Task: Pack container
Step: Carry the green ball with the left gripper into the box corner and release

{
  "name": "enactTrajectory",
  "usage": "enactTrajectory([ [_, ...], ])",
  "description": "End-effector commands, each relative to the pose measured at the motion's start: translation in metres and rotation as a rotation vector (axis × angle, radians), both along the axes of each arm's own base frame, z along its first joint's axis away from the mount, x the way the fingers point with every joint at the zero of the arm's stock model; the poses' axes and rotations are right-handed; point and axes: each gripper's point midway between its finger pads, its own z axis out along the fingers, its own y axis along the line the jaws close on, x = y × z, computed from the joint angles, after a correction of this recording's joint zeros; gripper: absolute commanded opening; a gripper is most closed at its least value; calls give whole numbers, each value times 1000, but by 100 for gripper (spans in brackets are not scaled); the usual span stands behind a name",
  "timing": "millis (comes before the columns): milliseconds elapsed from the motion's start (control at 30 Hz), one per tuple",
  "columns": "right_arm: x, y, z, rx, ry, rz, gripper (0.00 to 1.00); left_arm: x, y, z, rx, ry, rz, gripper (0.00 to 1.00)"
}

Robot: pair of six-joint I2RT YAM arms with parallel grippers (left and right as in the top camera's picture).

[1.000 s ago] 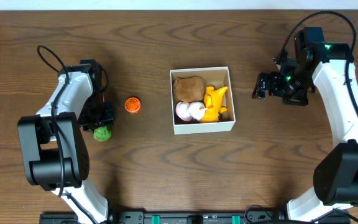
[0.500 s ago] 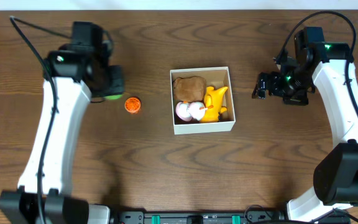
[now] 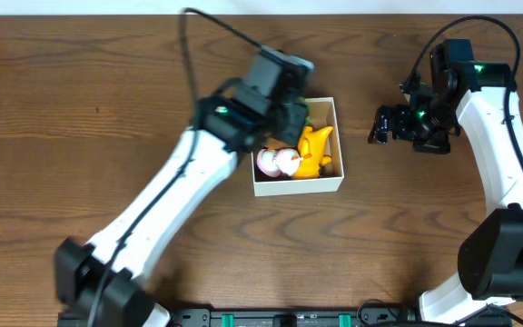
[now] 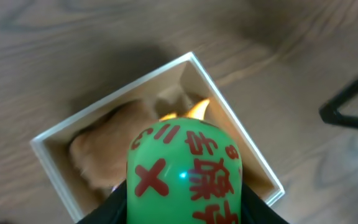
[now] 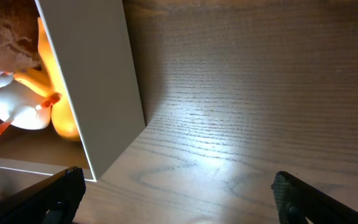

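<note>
- Left gripper (image 3: pixel 289 116) pinches a green toy (image 4: pixel 185 171) above the container (image 3: pixel 298 185).
- Right gripper (image 3: pixel 376 126), fingers spread, hangs apart from it over the table (image 3: pixel 80 73).

The container (image 3: pixel 298 187) is a square, shallow white box with 4 thin walls and a brown cardboard inside. It sits flat and open-topped near the middle of the wooden table (image 3: pixel 107 82). It holds a yellow toy (image 3: pixel 317 148), a pink-and-white toy (image 3: pixel 276 163) and what looks like a brown plush (image 4: pixel 101 152).
</note>
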Motion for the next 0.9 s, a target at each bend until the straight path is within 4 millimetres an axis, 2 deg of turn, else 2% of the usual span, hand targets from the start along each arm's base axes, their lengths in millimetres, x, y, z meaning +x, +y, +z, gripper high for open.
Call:
enactTrajectory([
  [0,-1,-2,3,1,-5,-15,99,15,-6,-32,56,9,4,27],
  [133,-1,-2,3,1,-5,-15,99,31,-17,-60,61,14,4,27],
  [400,-1,-2,3,1,-6,-15,99,54,-33,-92,52,-17,-4,27],
  [467,-1,-2,3,1,-6,-15,99,56,-34,-104,65,-4,-3,29],
  [567,-1,-2,3,1,-5,-15,99,55,-33,-118,81,19,-3,41],
  [700,-1,-2,3,1,-5,-15,99,56,-33,-114,77,13,-2,67],
  [800,-1,-2,3,1,-5,-15,99,56,-32,-97,59,-12,0,76],
  [867,-1,-2,3,1,-5,-15,99,56,-32,-84,44,-34,1,77],
])
